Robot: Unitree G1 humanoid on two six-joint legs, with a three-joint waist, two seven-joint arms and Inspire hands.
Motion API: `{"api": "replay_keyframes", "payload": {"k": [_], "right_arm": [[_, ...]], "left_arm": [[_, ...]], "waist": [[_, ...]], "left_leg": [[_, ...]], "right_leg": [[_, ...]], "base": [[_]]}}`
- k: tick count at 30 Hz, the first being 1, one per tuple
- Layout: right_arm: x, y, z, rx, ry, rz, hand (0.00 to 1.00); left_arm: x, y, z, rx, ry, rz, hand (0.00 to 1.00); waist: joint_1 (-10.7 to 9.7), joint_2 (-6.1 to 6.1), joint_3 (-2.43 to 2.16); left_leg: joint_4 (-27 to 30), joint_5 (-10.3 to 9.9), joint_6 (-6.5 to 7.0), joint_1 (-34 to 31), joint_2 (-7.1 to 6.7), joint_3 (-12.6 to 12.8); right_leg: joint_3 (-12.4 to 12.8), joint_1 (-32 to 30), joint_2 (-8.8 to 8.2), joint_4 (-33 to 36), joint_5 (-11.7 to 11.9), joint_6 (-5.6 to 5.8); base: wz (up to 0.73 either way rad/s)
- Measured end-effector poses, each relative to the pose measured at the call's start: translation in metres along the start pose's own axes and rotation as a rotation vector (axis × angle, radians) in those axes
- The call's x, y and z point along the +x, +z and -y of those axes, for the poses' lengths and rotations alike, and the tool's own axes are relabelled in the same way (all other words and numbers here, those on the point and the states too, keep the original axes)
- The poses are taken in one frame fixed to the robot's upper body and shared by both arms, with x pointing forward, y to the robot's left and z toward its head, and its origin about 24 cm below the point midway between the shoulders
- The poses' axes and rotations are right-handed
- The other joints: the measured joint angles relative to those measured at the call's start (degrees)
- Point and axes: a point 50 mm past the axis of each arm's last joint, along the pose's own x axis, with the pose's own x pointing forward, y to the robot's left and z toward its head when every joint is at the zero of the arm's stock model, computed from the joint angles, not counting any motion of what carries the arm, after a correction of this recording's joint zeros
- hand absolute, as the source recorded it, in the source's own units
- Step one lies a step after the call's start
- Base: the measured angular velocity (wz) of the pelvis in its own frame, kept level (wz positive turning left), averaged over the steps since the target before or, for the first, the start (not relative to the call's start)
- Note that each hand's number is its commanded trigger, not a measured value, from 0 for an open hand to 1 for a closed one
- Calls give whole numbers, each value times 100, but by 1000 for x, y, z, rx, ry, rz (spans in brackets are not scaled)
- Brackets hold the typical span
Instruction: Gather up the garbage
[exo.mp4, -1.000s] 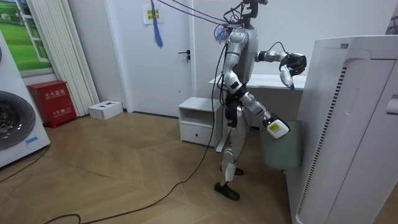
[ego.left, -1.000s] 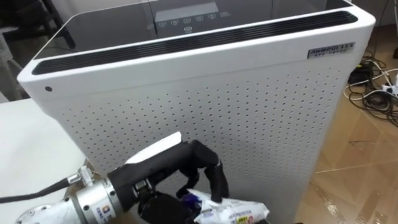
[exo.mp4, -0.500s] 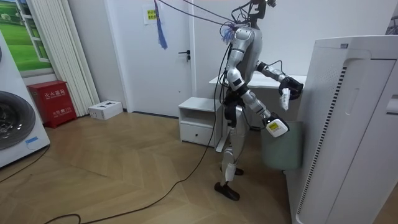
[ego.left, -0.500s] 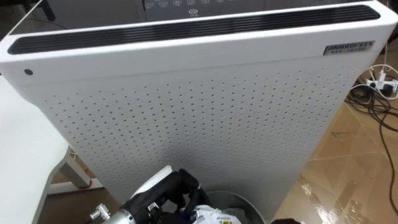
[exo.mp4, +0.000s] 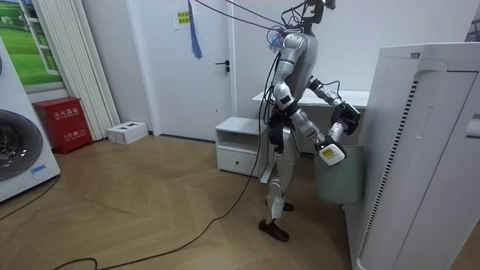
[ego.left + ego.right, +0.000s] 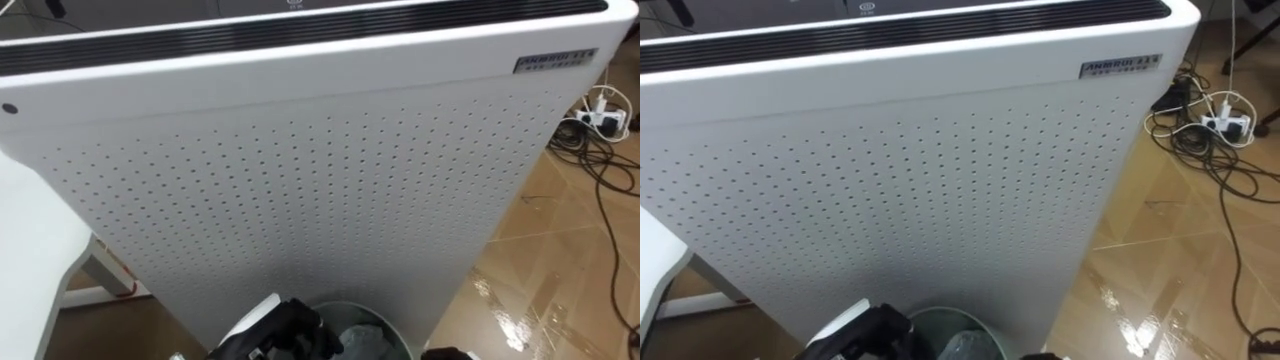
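Lowered since a moment ago, the left hand (image 6: pixel 285 328) hangs over the grey bin (image 6: pixel 350 306); whether it grips anything I cannot tell. I think the garbage is light and crinkly; pinch it at an edge

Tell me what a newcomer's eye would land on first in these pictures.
A tall white perforated appliance dominates the eye views, right in front of the robot. At its foot stands a grey bin, with the dark left robot hand at its rim. Cables tangle on the wooden floor to the right.
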Motion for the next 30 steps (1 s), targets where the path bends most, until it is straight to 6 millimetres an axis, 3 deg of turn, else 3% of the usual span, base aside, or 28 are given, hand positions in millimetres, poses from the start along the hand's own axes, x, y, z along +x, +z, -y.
{"api": "replay_keyframes", "payload": {"k": [30], "right_arm": [[-1,-8,-3,-22,34,-19,100]], "left_arm": [[2,4,-3,4,91,49,0]], "waist": [[58,12,-21]], "left_leg": [[68,0,-1,-190,35,111]], "right_leg": [[-9,-243,-2,101,31,-41]], "base": [[-1]]}}
